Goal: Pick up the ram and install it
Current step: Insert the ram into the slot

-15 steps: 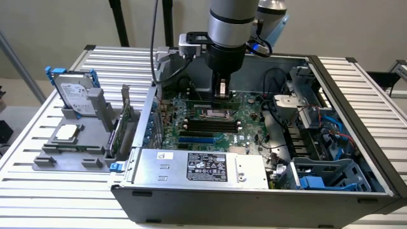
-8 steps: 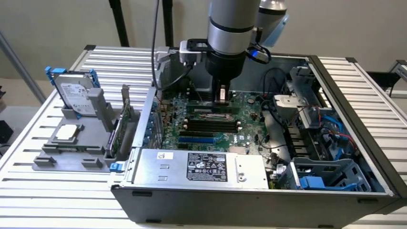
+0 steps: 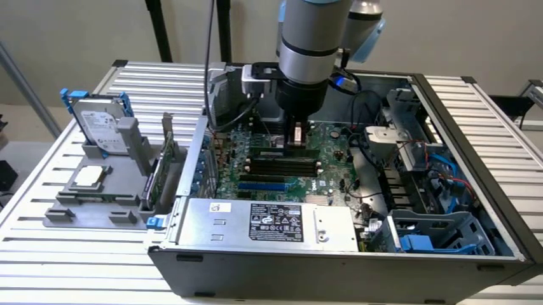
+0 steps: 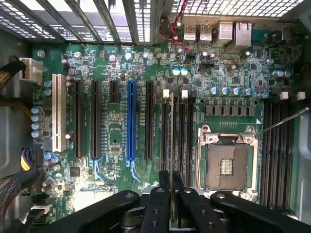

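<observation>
The end effector (image 3: 299,141) is low inside the open computer case (image 3: 357,254), over the middle of the green motherboard (image 4: 116,131). Its fingers (image 4: 164,204) are nearly shut, pinching the ram (image 4: 171,141). The thin ram stands on its edge at the black slots (image 4: 187,131) beside the empty chip socket (image 4: 227,165).

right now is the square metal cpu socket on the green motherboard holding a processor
No, in the wrist view the square metal cpu socket on the green motherboard sits open and bare, showing its contact field with no chip in it.
</observation>
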`<action>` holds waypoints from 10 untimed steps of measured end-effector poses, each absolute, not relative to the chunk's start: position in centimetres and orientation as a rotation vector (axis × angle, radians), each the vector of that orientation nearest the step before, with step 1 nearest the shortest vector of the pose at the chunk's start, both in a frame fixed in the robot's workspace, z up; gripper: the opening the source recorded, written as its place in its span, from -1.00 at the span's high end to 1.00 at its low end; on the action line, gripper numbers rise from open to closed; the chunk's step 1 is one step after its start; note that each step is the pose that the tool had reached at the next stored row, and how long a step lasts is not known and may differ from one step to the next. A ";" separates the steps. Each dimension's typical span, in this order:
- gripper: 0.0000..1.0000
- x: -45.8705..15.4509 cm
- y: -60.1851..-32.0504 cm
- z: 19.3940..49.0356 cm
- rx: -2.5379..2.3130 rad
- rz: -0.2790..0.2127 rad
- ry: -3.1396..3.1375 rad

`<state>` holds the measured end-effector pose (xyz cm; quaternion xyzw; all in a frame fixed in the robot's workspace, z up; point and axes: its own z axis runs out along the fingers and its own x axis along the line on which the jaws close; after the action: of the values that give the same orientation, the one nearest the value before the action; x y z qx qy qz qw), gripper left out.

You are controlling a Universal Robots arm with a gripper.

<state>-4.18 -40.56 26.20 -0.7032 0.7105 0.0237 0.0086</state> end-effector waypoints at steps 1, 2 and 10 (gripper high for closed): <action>0.73 -4.2 -40.6 26.0 -2.197 0.074 2.220; 0.73 -4.1 -40.6 25.8 -2.197 0.074 2.220; 0.73 -4.0 -40.6 24.4 -2.200 0.068 2.223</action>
<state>-3.96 -40.58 24.41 -0.7032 0.7106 0.0217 0.0067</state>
